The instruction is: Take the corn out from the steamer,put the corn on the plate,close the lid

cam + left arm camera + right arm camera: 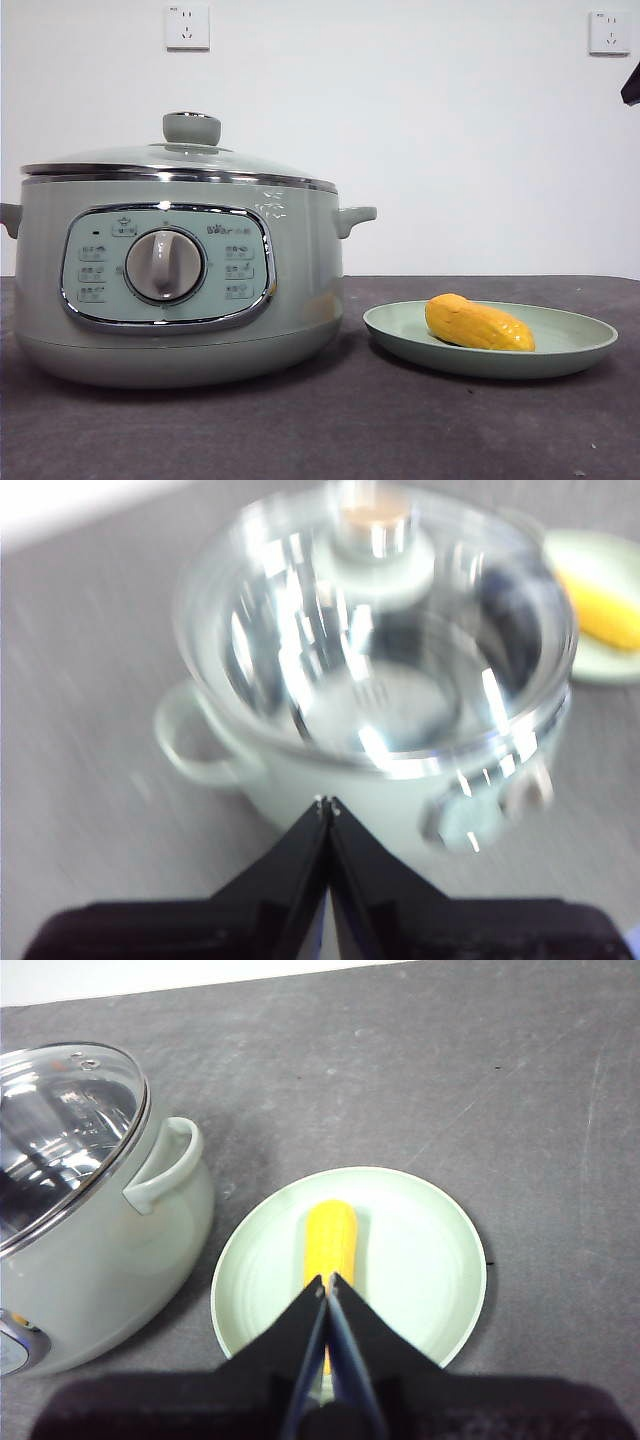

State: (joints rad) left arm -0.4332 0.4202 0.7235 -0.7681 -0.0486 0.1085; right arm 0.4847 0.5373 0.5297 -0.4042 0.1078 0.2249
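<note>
The sage-green steamer (180, 280) stands at the left with its glass lid (180, 160) seated on the rim. The yellow corn (478, 324) lies on the pale green plate (580, 345) to the steamer's right. My left gripper (327, 804) is shut and empty, high above the table, off to the side of the steamer (330, 790); that view is blurred. My right gripper (327, 1282) is shut and empty, high above the corn (331, 1235) on the plate (420, 1250). In the front view only a black tip (631, 85) shows at the top right.
The dark grey table (400, 430) stretches in front of the steamer and plate. A white wall with two sockets (187, 27) stands behind. The steamer's side handle (165, 1165) points toward the plate.
</note>
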